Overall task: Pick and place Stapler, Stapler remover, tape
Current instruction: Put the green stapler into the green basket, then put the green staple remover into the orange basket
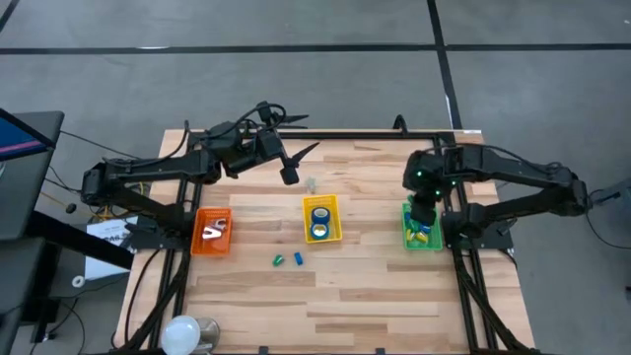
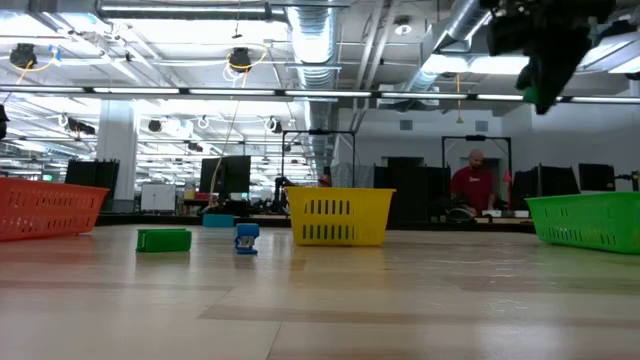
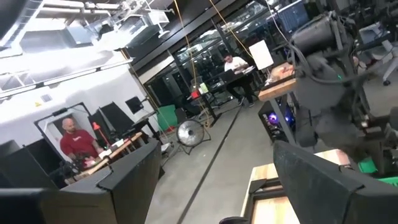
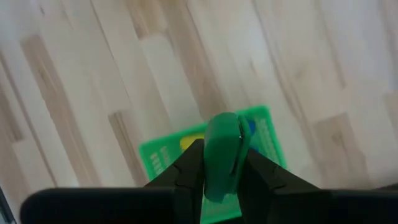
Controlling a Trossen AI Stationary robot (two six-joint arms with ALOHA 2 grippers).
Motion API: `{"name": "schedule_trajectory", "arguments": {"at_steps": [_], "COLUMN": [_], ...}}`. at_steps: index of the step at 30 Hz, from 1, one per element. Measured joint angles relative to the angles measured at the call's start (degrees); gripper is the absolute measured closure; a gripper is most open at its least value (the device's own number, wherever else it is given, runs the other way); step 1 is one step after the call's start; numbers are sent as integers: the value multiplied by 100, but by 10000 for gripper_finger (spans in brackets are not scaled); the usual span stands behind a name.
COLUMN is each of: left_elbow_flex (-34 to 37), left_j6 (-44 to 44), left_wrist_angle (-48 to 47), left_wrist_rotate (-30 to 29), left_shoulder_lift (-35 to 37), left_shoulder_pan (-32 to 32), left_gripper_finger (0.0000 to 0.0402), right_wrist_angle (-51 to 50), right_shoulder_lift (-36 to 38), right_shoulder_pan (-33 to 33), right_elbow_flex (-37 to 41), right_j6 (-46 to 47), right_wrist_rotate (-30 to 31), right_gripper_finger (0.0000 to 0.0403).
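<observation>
- Three baskets stand on the wooden counter (image 1: pixel 375 296): one orange basket (image 1: pixel 212 232) on the left, one yellow basket (image 1: pixel 321 218) in the middle, one green basket (image 1: pixel 422 230) on the right.
- The left gripper (image 1: pixel 296 163) hangs above the back of the counter, behind and left of the yellow basket, its fingers spread wide and holding nothing.
- White and orange pieces lie in the orange basket; what they are I cannot tell.
- Two rolls of blue tape (image 1: pixel 320 222) lie in the yellow basket.
- Two small pieces lie on the counter in front of it, well apart from the baskets: one green block (image 1: pixel 278 260) and one blue block (image 1: pixel 297 258).
- The right gripper (image 4: pixel 222 163) hangs over the green basket, closed narrow on one green piece (image 4: pixel 222 149), which may be a stapler or a remover.
- Yellow and blue items lie in the green basket; their count is unclear.
</observation>
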State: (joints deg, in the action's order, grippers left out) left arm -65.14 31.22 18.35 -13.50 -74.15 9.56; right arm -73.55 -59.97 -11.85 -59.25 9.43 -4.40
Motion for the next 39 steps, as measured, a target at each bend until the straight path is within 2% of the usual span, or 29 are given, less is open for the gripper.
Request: {"name": "schedule_trajectory", "arguments": {"at_steps": [12,18,21,30,33,39], "left_elbow_flex": [155,155,155,157,157,157], "left_j6": [-21,-71,-317,-681,-911,-1411], "left_wrist_angle": [10,-5,-75,-613,-691,-1121], "left_wrist_rotate": [0,-1,-125,-199,-349,-393], "left_shoulder_lift": [-9,-9,-9,-9,-9,-7], "left_shoulder_pan": [-9,-28,-28,-28,-28,17], "left_gripper_finger": [101,101,101,101,101,101], "right_wrist_angle": [400,813,876,881,856,976], "right_shoulder_lift": [-2,-2,-2,-2,-2,-2], "right_shoulder_pan": [327,438,412,261,219,120], "right_elbow_flex": [1543,2022,2060,2060,1978,1336], "right_j6": [250,292,400,475,481,432], "right_wrist_rotate": [22,0,0,0,-11,-10], "right_gripper_finger": [340,331,303,152,131,128]}}
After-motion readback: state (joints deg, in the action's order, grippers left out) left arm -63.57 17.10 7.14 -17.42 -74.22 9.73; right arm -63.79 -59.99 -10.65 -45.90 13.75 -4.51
